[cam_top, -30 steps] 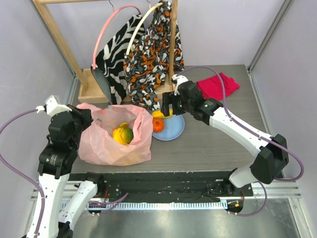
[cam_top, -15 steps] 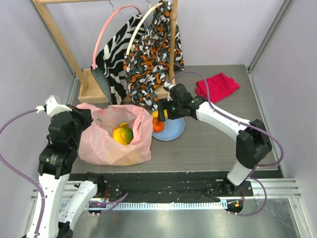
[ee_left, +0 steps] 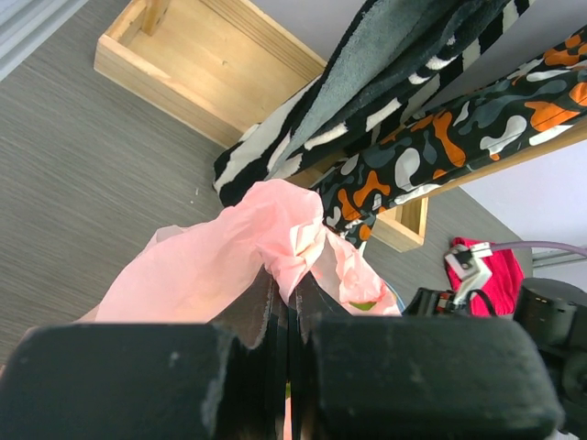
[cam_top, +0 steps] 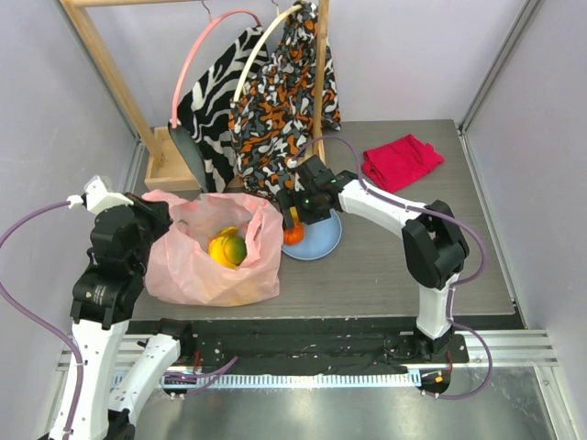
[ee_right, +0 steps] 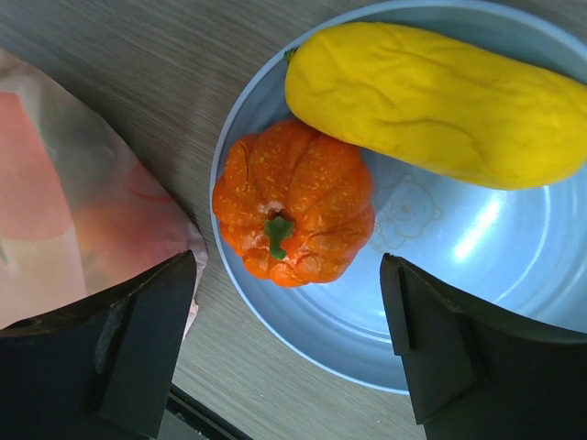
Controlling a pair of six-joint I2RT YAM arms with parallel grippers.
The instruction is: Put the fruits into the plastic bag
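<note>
The pale-pink plastic bag (cam_top: 206, 266) stands open at the left, with a yellow fruit and a green-yellow round fruit (cam_top: 229, 248) inside. My left gripper (cam_top: 158, 216) is shut on the bag's rim (ee_left: 293, 240), holding it up. A ribbed orange (ee_right: 293, 213) pumpkin and a yellow oblong fruit (ee_right: 440, 103) lie on the blue plate (ee_right: 440, 312). My right gripper (ee_right: 289, 367) is open just above the pumpkin, one finger on each side and apart from it. In the top view it (cam_top: 298, 213) hovers over the plate's left edge. A red apple is not in view.
A wooden rack (cam_top: 165, 156) with a zebra garment and an orange-and-black garment (cam_top: 284, 101) stands right behind the bag and plate. A folded red cloth (cam_top: 402, 160) lies at the back right. The bag's side (ee_right: 73, 211) touches the plate's left rim.
My right arm has moved lower and slightly left, bringing its open gripper to above the pumpkin. The left arm and bag have not moved.
</note>
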